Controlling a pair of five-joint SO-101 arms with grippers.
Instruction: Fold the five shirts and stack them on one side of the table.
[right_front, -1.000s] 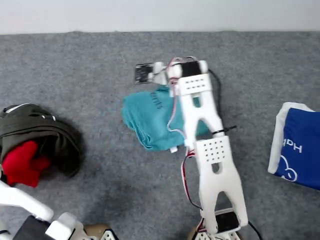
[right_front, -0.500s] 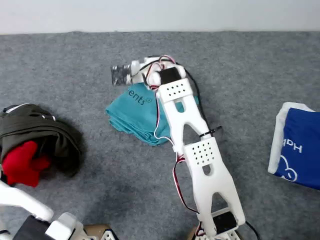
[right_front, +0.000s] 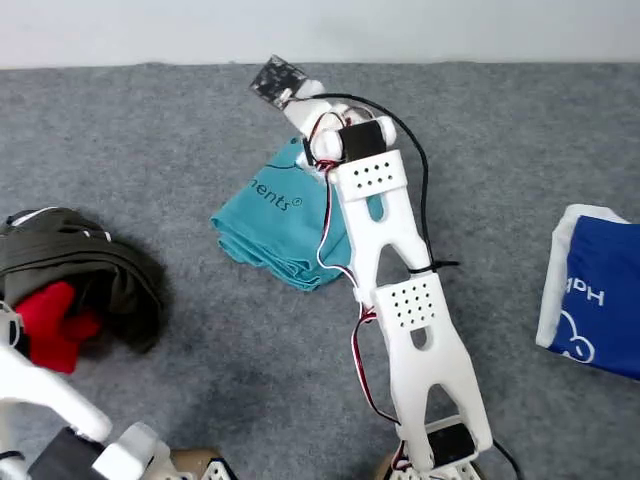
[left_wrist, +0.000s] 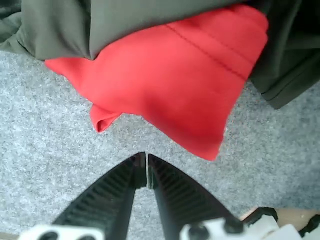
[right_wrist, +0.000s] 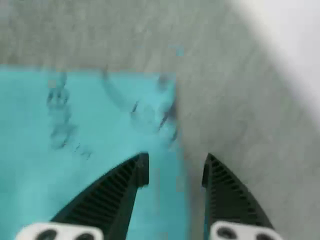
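Note:
A folded teal shirt (right_front: 275, 225) lies mid-table with its printed side up. My right arm (right_front: 385, 230) stretches from the front edge over it. In the right wrist view, my right gripper (right_wrist: 172, 172) hangs open above the teal shirt's (right_wrist: 75, 125) far edge, one finger over cloth and one over carpet, holding nothing. At the left, a red shirt (right_front: 45, 325) lies bundled under a dark olive shirt (right_front: 90, 265). My left gripper (left_wrist: 147, 172) is shut and empty over bare carpet, just short of the red shirt (left_wrist: 170, 95). A blue and white shirt (right_front: 600, 300) lies at the right edge.
Grey carpet (right_front: 220, 380) covers the table, and a white wall runs along the far edge. The left arm's base (right_front: 50, 400) stands at the front left corner. Open carpet lies between the teal shirt and the blue one.
The right arm dragged the teal shirt leftward, then let go, and its wrist swung toward the table's far edge. The left arm shifted slightly.

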